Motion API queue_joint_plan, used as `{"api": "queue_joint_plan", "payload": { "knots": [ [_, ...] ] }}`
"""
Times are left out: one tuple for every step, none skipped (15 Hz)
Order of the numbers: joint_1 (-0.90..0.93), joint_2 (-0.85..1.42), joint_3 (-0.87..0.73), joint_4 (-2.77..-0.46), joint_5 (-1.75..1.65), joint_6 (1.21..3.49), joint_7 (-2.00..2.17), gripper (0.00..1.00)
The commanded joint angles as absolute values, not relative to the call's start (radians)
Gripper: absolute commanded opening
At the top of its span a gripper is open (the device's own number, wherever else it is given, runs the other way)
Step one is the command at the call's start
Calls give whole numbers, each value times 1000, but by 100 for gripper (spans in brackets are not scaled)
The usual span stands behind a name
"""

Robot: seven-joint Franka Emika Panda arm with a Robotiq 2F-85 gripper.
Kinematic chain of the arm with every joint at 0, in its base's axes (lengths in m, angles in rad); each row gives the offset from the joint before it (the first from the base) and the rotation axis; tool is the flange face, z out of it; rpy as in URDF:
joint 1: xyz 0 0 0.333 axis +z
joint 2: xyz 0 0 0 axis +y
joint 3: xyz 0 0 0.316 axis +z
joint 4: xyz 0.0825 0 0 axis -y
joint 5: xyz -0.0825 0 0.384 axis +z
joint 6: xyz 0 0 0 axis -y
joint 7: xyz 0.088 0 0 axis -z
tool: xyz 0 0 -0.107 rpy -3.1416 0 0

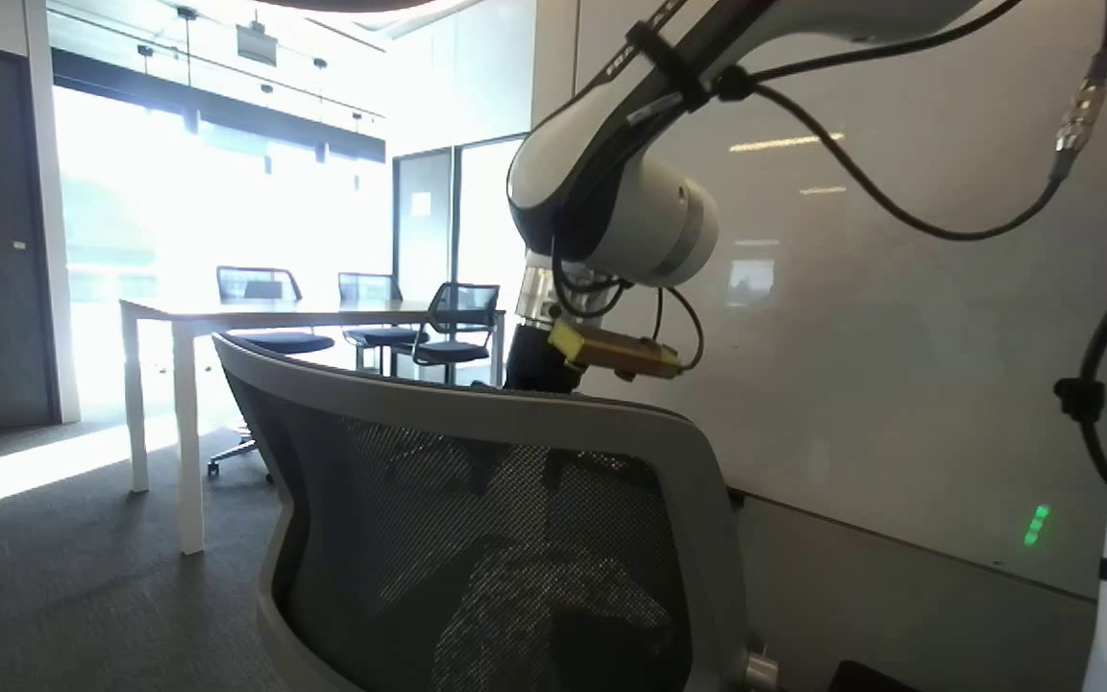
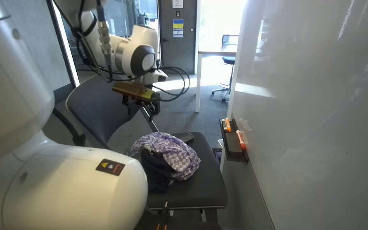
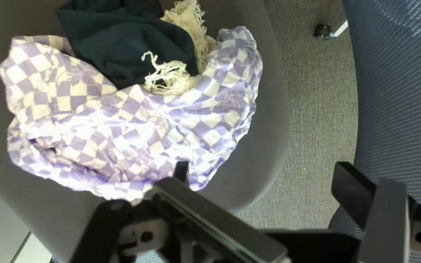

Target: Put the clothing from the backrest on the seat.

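Observation:
The clothing, a purple-and-white checked cloth (image 2: 180, 156) with a dark piece and cream fringe, lies bunched on the dark chair seat (image 2: 208, 188). It fills much of the wrist view (image 3: 122, 135) and shows dimly through the mesh in an exterior view (image 1: 515, 615). The backrest (image 2: 97, 105) has no cloth over it; its mesh also shows at the right of the wrist view (image 3: 397, 91). My gripper (image 2: 140, 112) is open and empty above the seat, beside the backrest. In the wrist view the gripper (image 3: 267, 182) has one finger over the cloth's edge, the other near the mesh.
A dark flat object (image 2: 187, 138) lies on the seat behind the cloth. A whiteboard (image 2: 305, 111) stands beside the chair, with a ledge holding markers (image 2: 241, 140) and an eraser (image 2: 234, 143). A white table (image 1: 323, 312) with chairs stands farther back.

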State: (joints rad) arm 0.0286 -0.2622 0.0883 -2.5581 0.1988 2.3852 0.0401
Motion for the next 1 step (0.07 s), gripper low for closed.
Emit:
{"api": "queue_joint_plan", "payload": {
  "knots": [
    [38, -447, 147, -2534, 49, 2163, 207, 100]
  ]
}}
